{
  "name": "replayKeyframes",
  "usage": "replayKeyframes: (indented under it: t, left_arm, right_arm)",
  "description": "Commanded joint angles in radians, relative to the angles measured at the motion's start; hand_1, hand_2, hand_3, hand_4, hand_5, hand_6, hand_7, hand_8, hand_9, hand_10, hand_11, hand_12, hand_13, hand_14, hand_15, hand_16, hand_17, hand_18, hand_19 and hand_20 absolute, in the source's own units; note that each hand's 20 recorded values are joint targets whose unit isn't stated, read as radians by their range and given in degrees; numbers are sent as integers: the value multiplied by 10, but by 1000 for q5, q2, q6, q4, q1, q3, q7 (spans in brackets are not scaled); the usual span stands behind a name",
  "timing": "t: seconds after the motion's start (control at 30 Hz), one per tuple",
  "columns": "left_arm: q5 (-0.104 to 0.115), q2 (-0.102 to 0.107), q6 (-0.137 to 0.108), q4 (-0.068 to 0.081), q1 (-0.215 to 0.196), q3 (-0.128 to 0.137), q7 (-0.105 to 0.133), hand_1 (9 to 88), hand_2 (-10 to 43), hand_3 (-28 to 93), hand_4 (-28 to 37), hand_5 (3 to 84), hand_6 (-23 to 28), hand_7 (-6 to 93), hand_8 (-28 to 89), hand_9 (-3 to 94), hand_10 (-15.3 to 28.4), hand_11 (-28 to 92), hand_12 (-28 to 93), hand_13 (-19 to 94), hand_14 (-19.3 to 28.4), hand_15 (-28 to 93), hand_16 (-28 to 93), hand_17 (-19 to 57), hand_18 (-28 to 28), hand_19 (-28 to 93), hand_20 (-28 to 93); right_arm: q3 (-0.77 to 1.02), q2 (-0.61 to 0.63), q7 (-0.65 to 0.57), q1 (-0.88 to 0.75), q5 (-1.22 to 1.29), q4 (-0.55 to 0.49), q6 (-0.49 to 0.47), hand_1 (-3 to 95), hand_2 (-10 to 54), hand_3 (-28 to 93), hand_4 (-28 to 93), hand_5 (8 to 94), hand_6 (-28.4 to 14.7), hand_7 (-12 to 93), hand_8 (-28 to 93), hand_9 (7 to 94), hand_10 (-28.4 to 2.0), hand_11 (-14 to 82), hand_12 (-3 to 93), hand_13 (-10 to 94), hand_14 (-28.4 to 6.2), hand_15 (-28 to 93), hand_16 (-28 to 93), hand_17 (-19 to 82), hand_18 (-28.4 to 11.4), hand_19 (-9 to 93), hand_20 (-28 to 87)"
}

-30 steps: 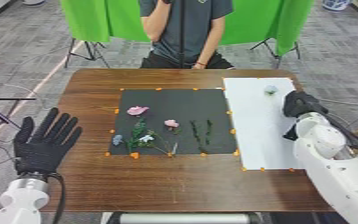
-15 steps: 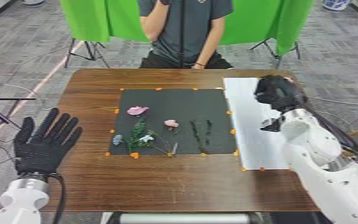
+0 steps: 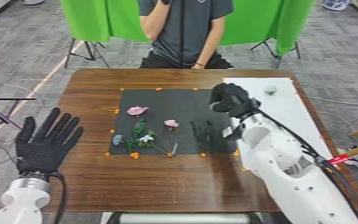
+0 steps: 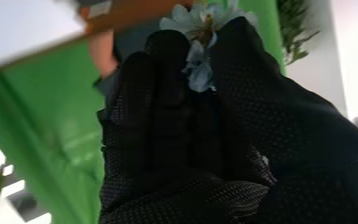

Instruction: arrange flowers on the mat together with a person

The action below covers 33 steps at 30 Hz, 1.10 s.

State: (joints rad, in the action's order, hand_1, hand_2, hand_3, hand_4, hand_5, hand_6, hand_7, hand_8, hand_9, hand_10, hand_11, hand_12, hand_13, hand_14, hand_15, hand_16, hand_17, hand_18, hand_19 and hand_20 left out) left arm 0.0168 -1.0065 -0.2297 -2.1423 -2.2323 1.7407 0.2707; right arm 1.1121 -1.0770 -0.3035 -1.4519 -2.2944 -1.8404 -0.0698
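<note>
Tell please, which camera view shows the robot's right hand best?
The right wrist view: it shows the right hand close, pinching a pale flower. The head view shows it smaller, over the right edge of the dark mat.

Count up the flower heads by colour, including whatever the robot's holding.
Pink flower heads: 2, both on the dark mat
White or pale blue flower heads: 4, counting a white one and a blue one on the mat, a pale one on the white sheet, and the one in the right hand
Total: 6
</note>
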Motion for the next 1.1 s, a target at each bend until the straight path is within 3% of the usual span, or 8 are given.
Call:
replayKeyframes:
  t: [0.03, 0.27, 0.37, 0.57, 0.67, 0.73, 0.87, 1.1]
  left_arm:
    - [-2, -16, -1, 4, -14, -12, -18, 245, 138, 679, -283, 406, 74, 91, -99, 366, 156, 178, 72, 284, 150, 229, -53, -52, 131, 284, 113]
    - [2, -18, -1, 6, -10, -22, -36, 244, 137, 680, -283, 406, 75, 90, -99, 367, 156, 179, 73, 284, 150, 230, -53, -51, 131, 283, 113]
    - [0, -15, -2, 4, -9, -21, -32, 244, 138, 680, -283, 406, 74, 93, -98, 366, 156, 180, 74, 283, 151, 232, -52, -52, 131, 283, 113]
    - [-2, -15, -4, 3, -10, -25, -35, 244, 138, 680, -283, 407, 74, 95, -99, 366, 155, 181, 75, 284, 152, 234, -52, -53, 132, 286, 115]
    - [0, -20, 4, 1, -16, -29, -44, 245, 141, 679, -283, 407, 75, 95, -99, 368, 157, 183, 75, 285, 151, 235, -52, -53, 132, 286, 115]
    - [2, -20, 0, 3, -11, -32, -41, 244, 142, 681, -283, 408, 75, 94, -99, 368, 156, 183, 75, 286, 151, 235, -52, -53, 132, 287, 115]
    - [0, -20, 1, 1, -17, -26, -38, 242, 141, 685, -283, 408, 75, 95, -98, 367, 156, 183, 75, 286, 151, 237, -52, -54, 133, 289, 115]
    - [6, -21, -2, 0, -18, -27, -29, 238, 139, 691, -283, 411, 77, 97, -97, 366, 157, 182, 76, 285, 156, 246, -50, -54, 133, 292, 116]
  right_arm:
    - [-68, -31, 22, -4, -18, 14, -52, 613, -95, 677, -283, 556, 6, 487, -33, 618, -83, 233, 449, 564, -24, 511, 429, 434, -89, 766, 344]
    - [-72, -32, 19, -12, -41, 26, -40, 610, -95, 680, -283, 549, 6, 464, -37, 610, -86, 228, 444, 556, -26, 510, 429, 428, -94, 772, 339]
    - [-76, -27, 39, -24, -20, 37, 17, 607, -95, 683, -283, 554, 6, 424, -47, 578, -94, 274, 373, 536, -35, 516, 418, 397, -112, 774, 352]
    - [-55, -36, 30, -37, -16, 33, -52, 610, -95, 686, -283, 587, 2, 364, -70, 544, -108, 321, 292, 517, -30, 500, 402, 390, -104, 731, 332]
    - [-45, -38, 32, -45, -18, 21, -67, 606, -95, 689, -283, 589, 2, 349, -66, 540, -111, 329, 269, 516, -34, 488, 391, 394, -91, 718, 256]
    - [-31, -40, 46, -48, -7, 13, -87, 596, -95, 693, -283, 583, 5, 336, -105, 535, -115, 310, 235, 516, -37, 480, 387, 391, -96, 705, 242]
    - [-25, -36, 53, -54, -21, -3, -83, 478, -95, 807, -283, 553, 0, 286, -172, 514, -121, 181, 178, 510, -87, 505, 247, 344, -136, 707, 291]
    - [-24, -21, 58, -53, -31, -20, 4, 464, -95, 816, -283, 541, -4, 252, -161, 495, -120, 131, 153, 520, -86, 425, 197, 339, -147, 705, 300]
